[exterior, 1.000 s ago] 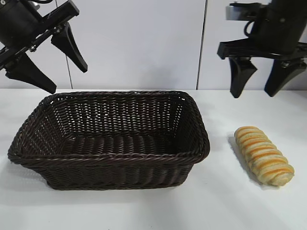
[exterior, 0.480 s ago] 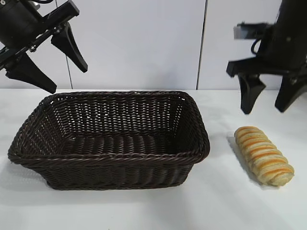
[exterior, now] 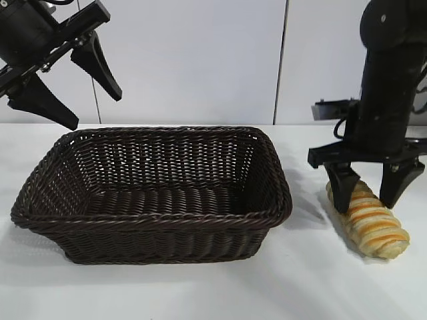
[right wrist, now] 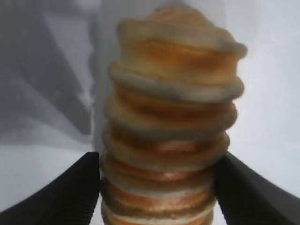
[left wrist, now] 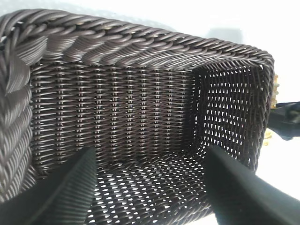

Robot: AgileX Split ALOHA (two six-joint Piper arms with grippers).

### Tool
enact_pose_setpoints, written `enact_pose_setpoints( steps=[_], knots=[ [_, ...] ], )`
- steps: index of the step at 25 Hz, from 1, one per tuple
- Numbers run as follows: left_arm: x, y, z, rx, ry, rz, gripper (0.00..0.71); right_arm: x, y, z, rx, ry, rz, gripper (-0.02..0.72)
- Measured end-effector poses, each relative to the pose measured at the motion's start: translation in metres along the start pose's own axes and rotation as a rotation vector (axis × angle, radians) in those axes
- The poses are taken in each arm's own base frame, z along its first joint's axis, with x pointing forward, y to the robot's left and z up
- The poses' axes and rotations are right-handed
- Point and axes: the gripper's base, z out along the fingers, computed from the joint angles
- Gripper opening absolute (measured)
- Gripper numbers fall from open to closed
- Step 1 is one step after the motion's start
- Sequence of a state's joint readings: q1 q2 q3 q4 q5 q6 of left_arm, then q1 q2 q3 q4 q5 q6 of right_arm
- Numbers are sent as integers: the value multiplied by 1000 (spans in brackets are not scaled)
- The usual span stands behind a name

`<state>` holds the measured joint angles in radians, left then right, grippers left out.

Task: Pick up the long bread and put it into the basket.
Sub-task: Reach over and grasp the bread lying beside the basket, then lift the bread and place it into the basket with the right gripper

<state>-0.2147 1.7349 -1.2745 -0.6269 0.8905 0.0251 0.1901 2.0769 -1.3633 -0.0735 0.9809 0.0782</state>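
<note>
Long bread [exterior: 369, 221] lies on white desk [exterior: 200, 293], just right of basket [exterior: 153, 223], apart from it. Right end effector [exterior: 368, 195] points straight down over loaf's far end, one finger [exterior: 342, 189] each side; right wrist view shows fingers flanking loaf at or near its sides, contact cannot be told. Loaf rests on desk. Left end effector [exterior: 65, 90] hangs tilted above basket's far left corner, fingers spread wide, holding nothing. Basket sits left of centre, dark wicker, thick braided rim.
</note>
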Motion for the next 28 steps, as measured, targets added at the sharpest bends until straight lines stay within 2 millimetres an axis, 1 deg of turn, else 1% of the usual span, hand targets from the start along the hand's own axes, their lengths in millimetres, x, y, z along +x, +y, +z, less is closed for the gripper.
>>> enact_pose_setpoints(
  steps=[2, 3, 4, 6, 8, 9, 14, 17, 20, 22, 25, 28],
  knots=[
    [0, 0, 0, 0, 0, 0, 480, 0, 0, 0, 0, 1, 0, 249],
    [0, 0, 0, 0, 0, 0, 480, 0, 0, 0, 1, 4, 0, 211],
    [0, 0, 0, 0, 0, 0, 480, 0, 0, 0, 1, 4, 0, 183],
    [0, 0, 0, 0, 0, 1, 480, 1, 0, -2, 1, 1, 1, 158],
    [0, 0, 0, 0, 0, 2, 480, 2, -1, -10, -1, -12, 3, 157],
    [0, 0, 0, 0, 0, 2, 480, 3, -1, -17, -2, -28, 5, 156],
    [0, 0, 0, 0, 0, 3, 480, 11, -4, -63, -6, -141, 12, 150],
    [0, 0, 0, 0, 0, 3, 480, 18, -6, -85, -7, -175, 16, 146],
    [0, 0, 0, 0, 0, 6, 480, 18, -7, -105, -8, -198, 15, 146],
    [0, 0, 0, 0, 0, 7, 480, 15, -7, -119, -15, -217, 10, 146],
    [0, 0, 0, 0, 0, 13, 480, 10, -7, -137, -31, -255, 13, 140],
    [0, 0, 0, 0, 0, 17, 480, 9, -4, -144, -34, -267, 4, 140]
  ],
)
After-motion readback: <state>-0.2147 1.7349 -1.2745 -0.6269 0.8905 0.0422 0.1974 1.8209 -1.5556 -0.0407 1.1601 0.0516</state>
